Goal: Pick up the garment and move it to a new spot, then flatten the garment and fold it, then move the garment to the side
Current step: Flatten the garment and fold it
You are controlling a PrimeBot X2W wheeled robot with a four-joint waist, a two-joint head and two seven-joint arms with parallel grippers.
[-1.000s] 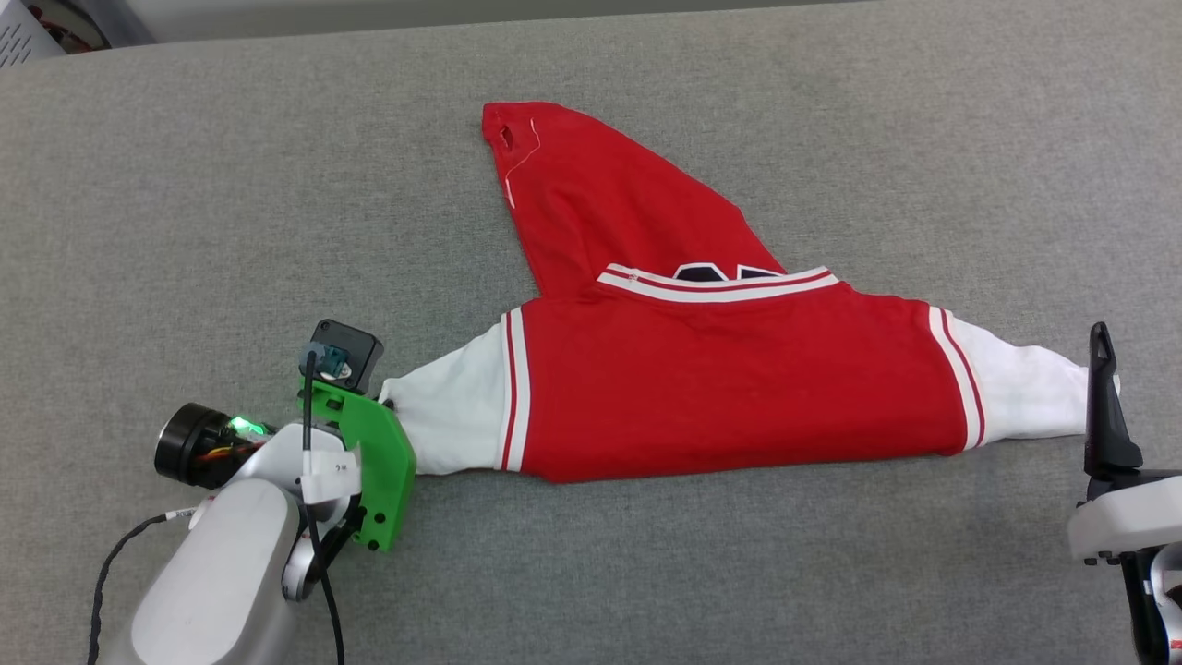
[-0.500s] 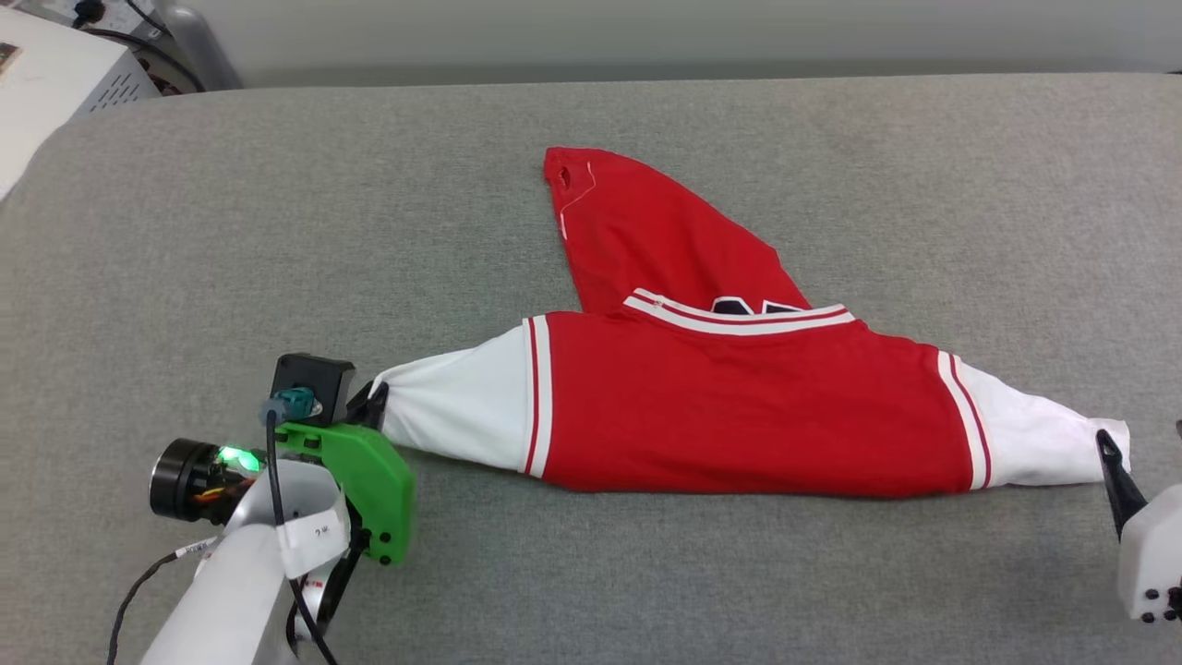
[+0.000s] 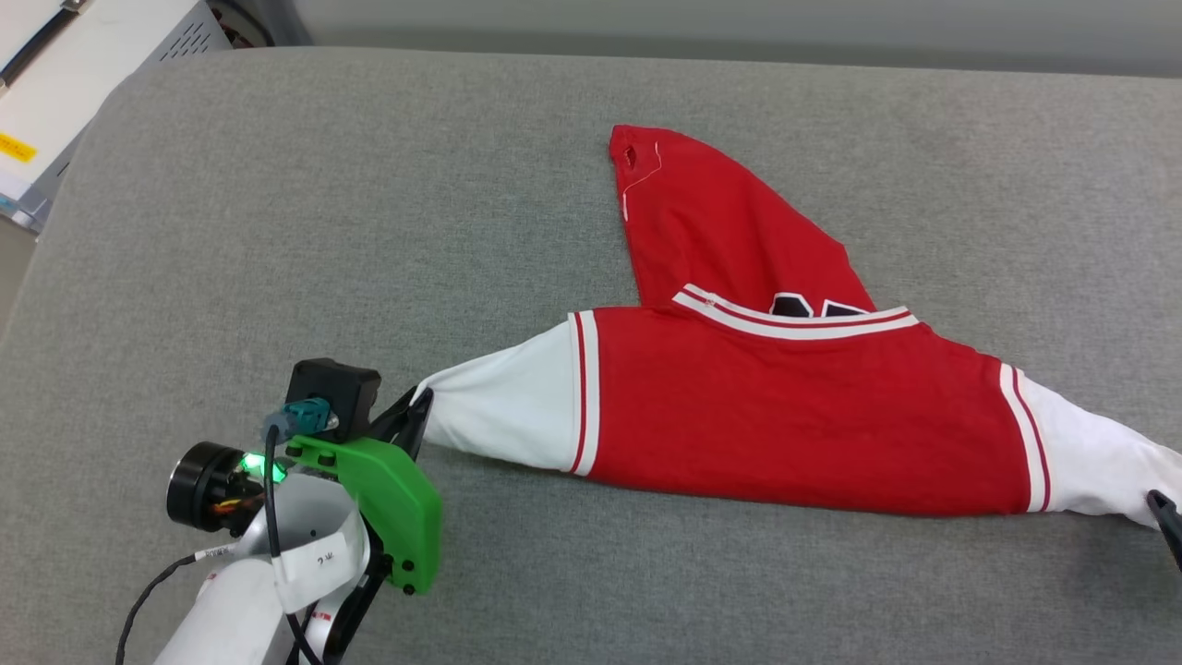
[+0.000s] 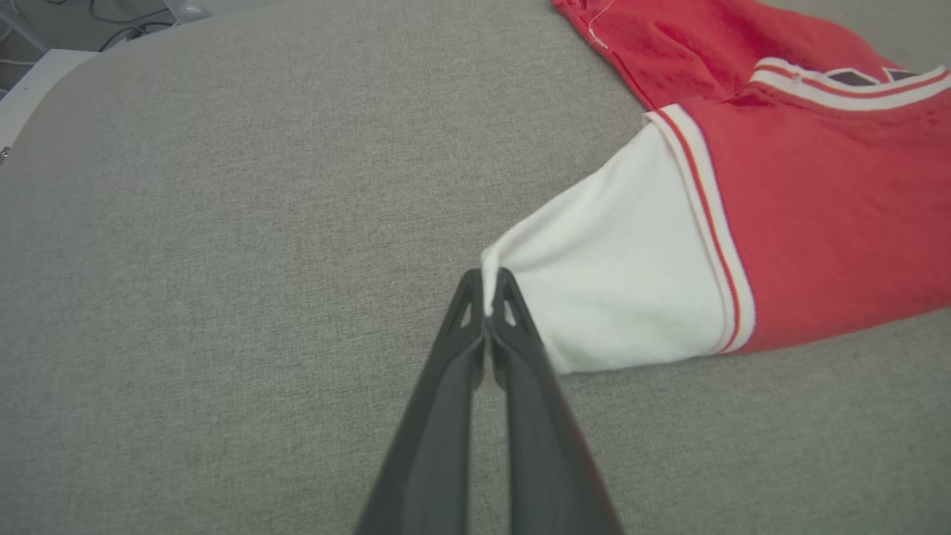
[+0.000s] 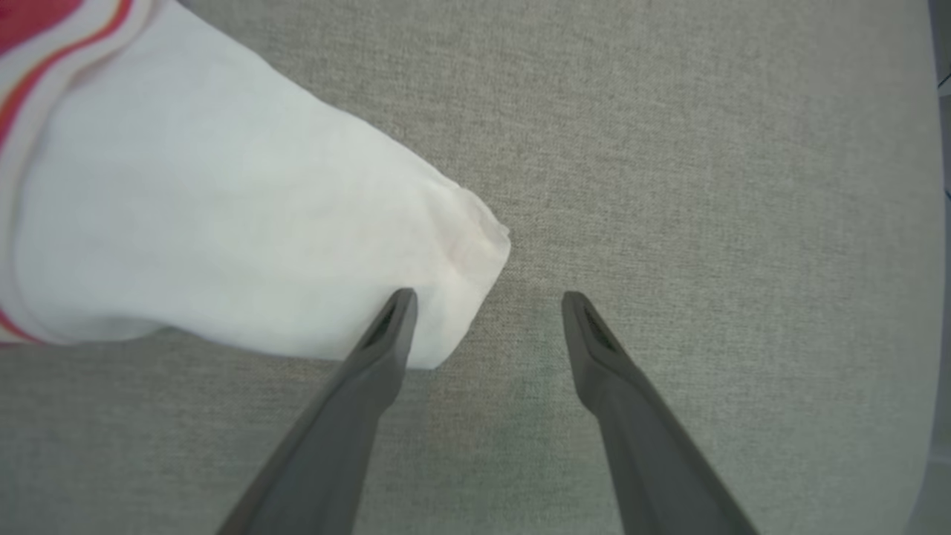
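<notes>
The garment (image 3: 794, 416) lies spread on the grey fabric surface (image 3: 323, 212), with a white cabinet (image 3: 83, 55) beyond its corner. The left gripper (image 4: 487, 290) pinches 1 white sleeve tip. The right gripper (image 5: 488, 299) gapes wide at the other sleeve's end.

Left arm's got a bright green bracket (image 3: 392, 499) with black screws (image 3: 407, 588). Just above it sits a black box (image 3: 334, 388) with a teal plug (image 3: 303, 417). Left of it there's a black cylinder (image 3: 197, 473) glowing green. Black cable (image 3: 270, 499), pale forearm (image 3: 222, 619). Left pincer (image 4: 487, 286) and right pincer (image 5: 487, 297) are slim and dark.
</notes>
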